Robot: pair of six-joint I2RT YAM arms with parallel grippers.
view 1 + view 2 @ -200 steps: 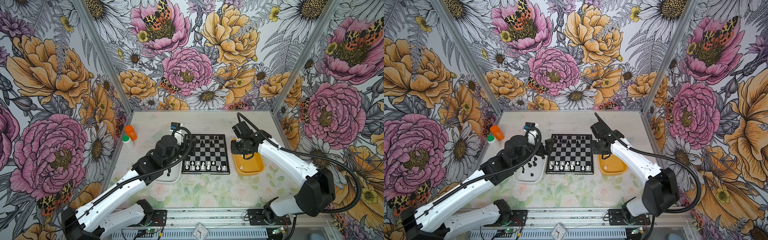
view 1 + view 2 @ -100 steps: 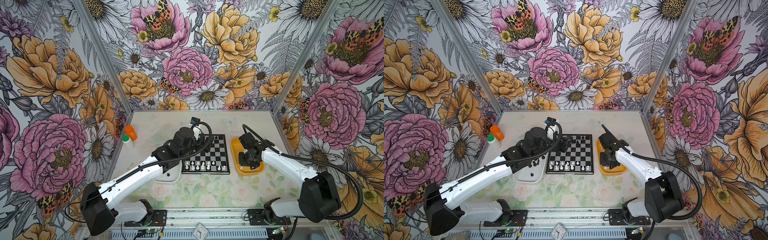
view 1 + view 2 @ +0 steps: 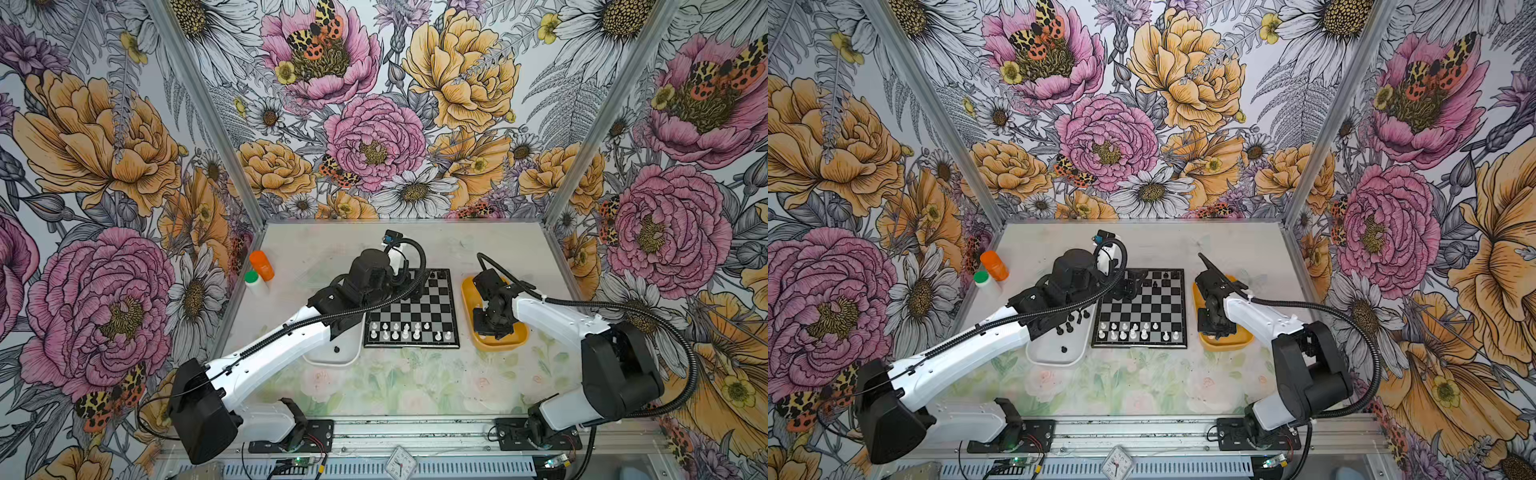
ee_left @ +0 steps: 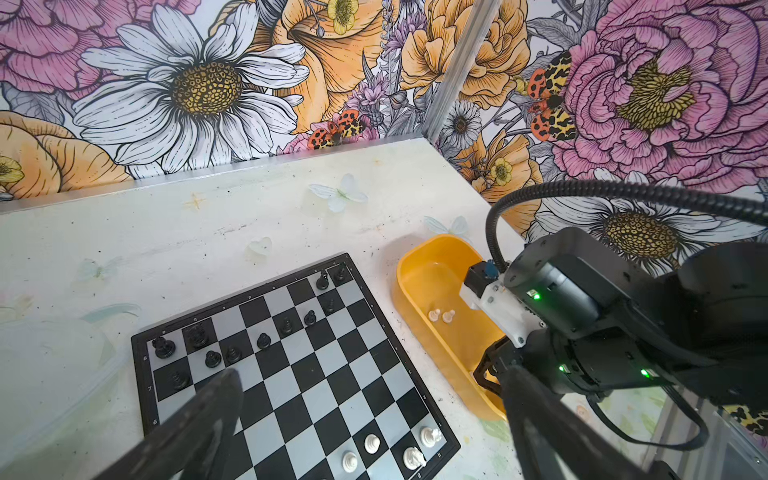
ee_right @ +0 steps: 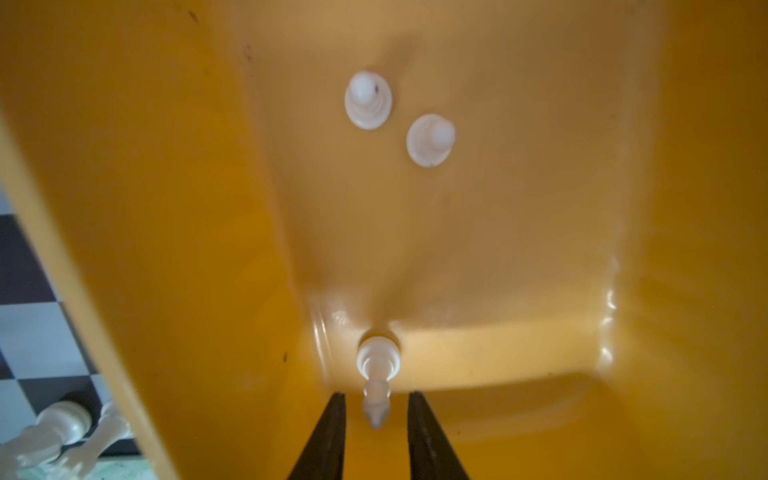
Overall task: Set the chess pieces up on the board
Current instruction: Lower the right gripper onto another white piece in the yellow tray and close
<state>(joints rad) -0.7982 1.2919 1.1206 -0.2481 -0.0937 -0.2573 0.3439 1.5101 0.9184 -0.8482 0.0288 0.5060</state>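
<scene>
The board (image 3: pixel 415 307) lies at the table's middle. White chess pieces (image 3: pixel 405 330) stand on its near rows and black ones (image 4: pixel 232 353) on its far rows. My left gripper (image 4: pixel 374 374) hovers open and empty over the board's far left part, also in a top view (image 3: pixel 1129 289). My right gripper (image 5: pixel 376 397) is down in the near end of the yellow tray (image 5: pixel 540 208). Its jaws stand narrowly open on either side of a standing white piece (image 5: pixel 376 365), with a gap on each side. Two white pawns (image 5: pixel 368 99) stand farther along the tray.
A white tray (image 3: pixel 1050 353) left of the board holds several black pieces (image 3: pixel 1069 324). An orange bottle (image 3: pixel 262 266) and a green-capped bottle (image 3: pixel 252 278) stand by the left wall. The yellow tray (image 3: pixel 469 286) sits right of the board.
My left arm has swung from the white tray to over the board's far left. My right gripper has come from the yellow tray's far end to its near end and narrowed around the white piece.
</scene>
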